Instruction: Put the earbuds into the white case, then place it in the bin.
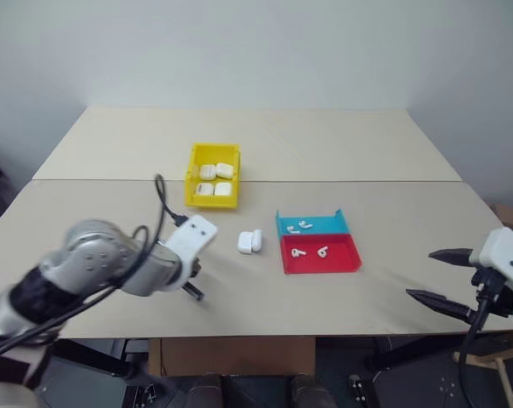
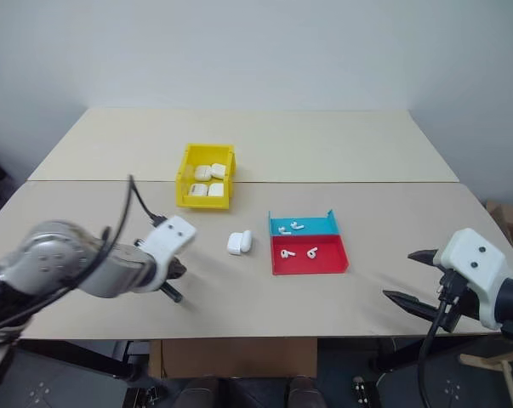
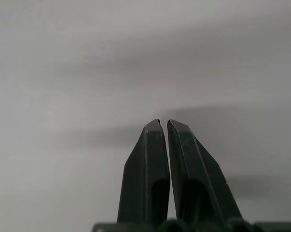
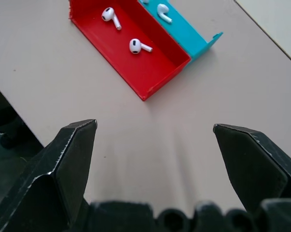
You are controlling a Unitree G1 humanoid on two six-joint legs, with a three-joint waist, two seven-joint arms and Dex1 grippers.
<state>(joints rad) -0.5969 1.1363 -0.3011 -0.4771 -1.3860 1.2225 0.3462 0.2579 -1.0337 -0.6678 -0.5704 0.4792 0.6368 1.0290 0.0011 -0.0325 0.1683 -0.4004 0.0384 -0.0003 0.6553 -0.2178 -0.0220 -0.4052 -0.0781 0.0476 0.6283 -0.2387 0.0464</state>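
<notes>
The left gripper (image 3: 163, 126) was pinched shut on nothing in its wrist view, over blank tabletop. From the head, the open white case (image 1: 249, 241) stood between the yellow bin (image 1: 213, 175) and the tray (image 1: 317, 240). The right gripper (image 4: 155, 137) gaped wide and empty, short of the tray's earbuds (image 4: 138, 46), the tray's far end cut off.

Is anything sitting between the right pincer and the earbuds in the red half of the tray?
Nothing visible. Bare table lies between the open right pincer and the tray; the two earbuds lie exposed in its red half, behind only its low wall.
</notes>
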